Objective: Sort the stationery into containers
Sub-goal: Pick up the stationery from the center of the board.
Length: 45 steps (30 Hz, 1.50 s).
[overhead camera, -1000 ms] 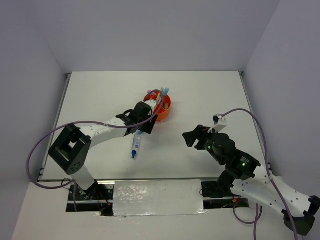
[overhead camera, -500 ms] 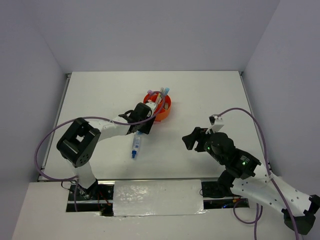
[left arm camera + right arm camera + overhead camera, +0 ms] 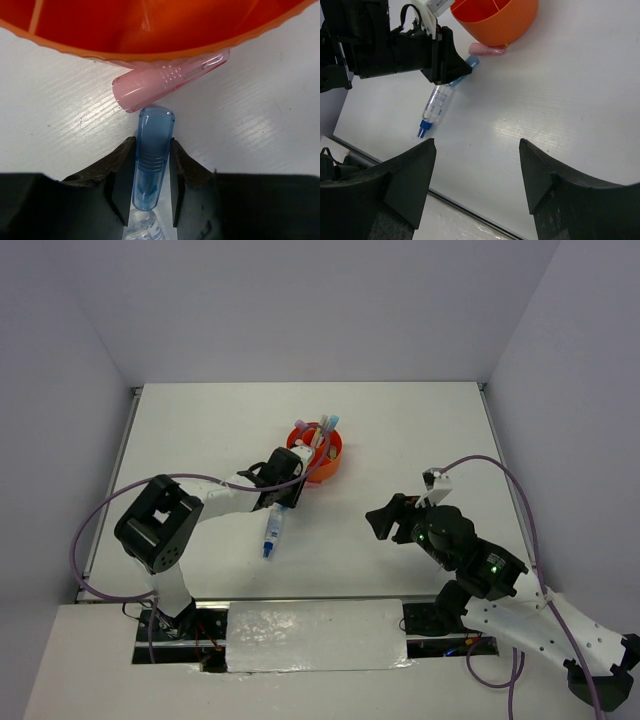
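Pulled in tighter since a second ago on the left gripper (image 3: 152,172), now pinching the small blue highlighter, flat on the table (image 3: 260,130). Lying just short of the orange organizer (image 3: 75,30), tip right beside a pink cap (image 3: 170,82) resting against its wall. Over on the right gripper (image 3: 477,145): spread wide, holding nothing, hovering well apart.

Orange organizer (image 3: 338,452) walls off the far side of left gripper (image 3: 147,150). Pink highlighter (image 3: 170,82) lies crosswise against its near wall, touching the small blue highlighter (image 3: 154,127) pinched between the jaws. Left arm (image 3: 215,502) bars the left. Bare table (image 3: 420,430) to the right, up to right gripper (image 3: 477,150), jaws spread.
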{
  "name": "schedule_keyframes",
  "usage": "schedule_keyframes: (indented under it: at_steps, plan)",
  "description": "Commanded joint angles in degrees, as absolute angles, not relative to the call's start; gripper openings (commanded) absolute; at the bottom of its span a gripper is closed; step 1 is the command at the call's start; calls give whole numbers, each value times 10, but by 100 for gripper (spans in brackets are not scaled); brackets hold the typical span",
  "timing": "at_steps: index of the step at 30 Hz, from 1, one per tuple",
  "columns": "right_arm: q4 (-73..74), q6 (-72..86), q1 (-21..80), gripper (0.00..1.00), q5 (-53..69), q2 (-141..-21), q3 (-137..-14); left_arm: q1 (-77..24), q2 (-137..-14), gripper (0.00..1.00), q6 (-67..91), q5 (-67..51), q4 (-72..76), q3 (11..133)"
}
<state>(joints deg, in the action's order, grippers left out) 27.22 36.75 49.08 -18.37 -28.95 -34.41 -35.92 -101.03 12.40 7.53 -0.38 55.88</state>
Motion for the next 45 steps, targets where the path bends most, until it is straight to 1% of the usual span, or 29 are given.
schedule_keyframes:
  at_steps: [1, 2, 3, 7, 9, 17, 20, 24, 28, 33, 34, 36, 40, 43, 45]
  plan:
    - [279, 362, 490, 74, -186, -280, -367, -361, -1008, 34, 132, 64, 13, 553]
    - [279, 362, 490, 74, -186, -279, -367, -362, -1006, 32, 133, 64, 14, 552]
    - [279, 362, 490, 74, -186, -277, -367, -365, -1004, 26, 134, 65, 16, 552]
    - [279, 363, 490, 74, -185, -278, -368, -377, -992, 18, 138, 72, 17, 551]
    - [280, 362, 490, 74, -182, -280, -370, -385, -985, 18, 141, 73, 18, 550]
    - [281, 362, 490, 74, -182, -279, -370, -420, -964, 13, 150, 87, 7, 560]
    - [277, 365, 490, 74, -185, -277, -366, -435, -950, 9, 154, 96, 2, 563]
    - [278, 387, 490, 74, -222, -268, -358, -456, -918, 1, 157, 99, 2, 558]
    - [244, 415, 490, 74, -231, -250, -338, -493, -844, 0, 154, 96, 22, 529]
    - [183, 464, 490, 74, -234, -252, -322, -524, -740, 0, 146, 35, 138, 440]
    - [168, 468, 489, 74, -217, -265, -315, -533, -710, 0, 144, 28, 156, 426]
    - [122, 480, 489, 73, -197, -287, -310, -548, -686, 0, 142, 22, 194, 397]
    - [59, 487, 490, 72, -143, -381, -321, -572, -650, 0, 127, 30, 217, 379]
    - [2, 488, 493, 65, -92, -423, -323, -579, -644, 0, 123, 29, 218, 379]
    - [-16, 491, 498, 64, -85, -440, -324, -580, -643, 0, 122, 32, 216, 379]
